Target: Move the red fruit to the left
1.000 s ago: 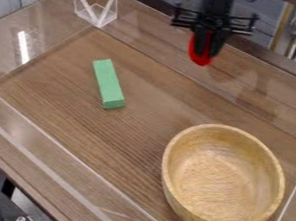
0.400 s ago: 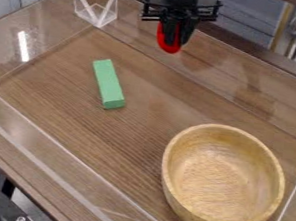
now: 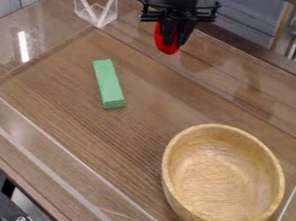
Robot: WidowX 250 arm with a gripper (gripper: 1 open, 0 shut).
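The red fruit [image 3: 167, 40] hangs a little above the wooden table near its far edge, pinched between the black fingers of my gripper [image 3: 169, 34], which comes down from the top of the camera view. The jaws are shut on the fruit, and its red part shows below the fingertips and along the left side of the fingers. The fruit sits up and to the right of the green block.
A green rectangular block [image 3: 108, 83] lies left of centre on the table. A large wooden bowl [image 3: 224, 179] stands at the front right. Clear plastic walls [image 3: 24, 38] fence the table, with a folded clear piece [image 3: 94, 9] at the back left.
My gripper has carried the red fruit leftward along the far side of the table. The block and the bowl have not moved.
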